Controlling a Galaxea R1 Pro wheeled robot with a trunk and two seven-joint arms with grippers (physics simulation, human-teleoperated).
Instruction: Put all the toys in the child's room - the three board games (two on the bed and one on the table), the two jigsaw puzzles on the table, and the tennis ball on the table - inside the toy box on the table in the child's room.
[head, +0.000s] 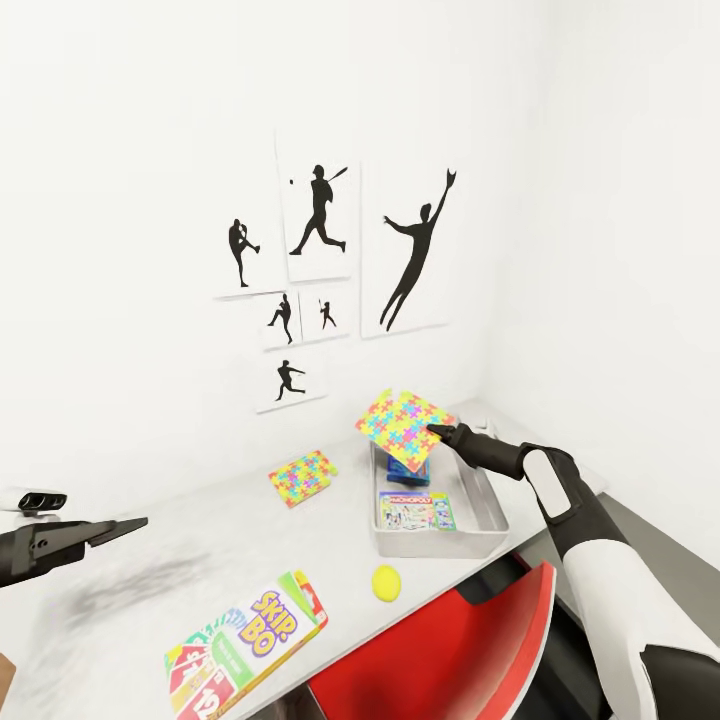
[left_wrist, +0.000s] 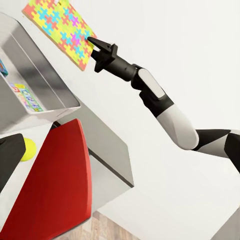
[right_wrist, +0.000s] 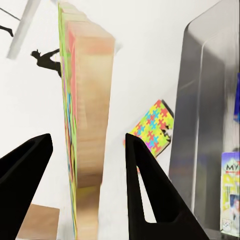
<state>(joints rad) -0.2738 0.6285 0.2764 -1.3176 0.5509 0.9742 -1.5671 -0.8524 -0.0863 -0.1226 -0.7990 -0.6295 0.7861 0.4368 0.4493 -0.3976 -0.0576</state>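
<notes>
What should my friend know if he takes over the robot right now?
Right hand: shut on one jigsaw puzzle, held tilted above the far end of the toy box.
Left hand: low at the near left over the table, holding nothing that I can see; open or shut is unclear.
Done: a pale green-edged board game lies in the toy box, with a blue one at its far end.
Left: drop the held puzzle in, then the second puzzle on the table, the tennis ball, and the SKIP-BO game at the near edge.
</notes>
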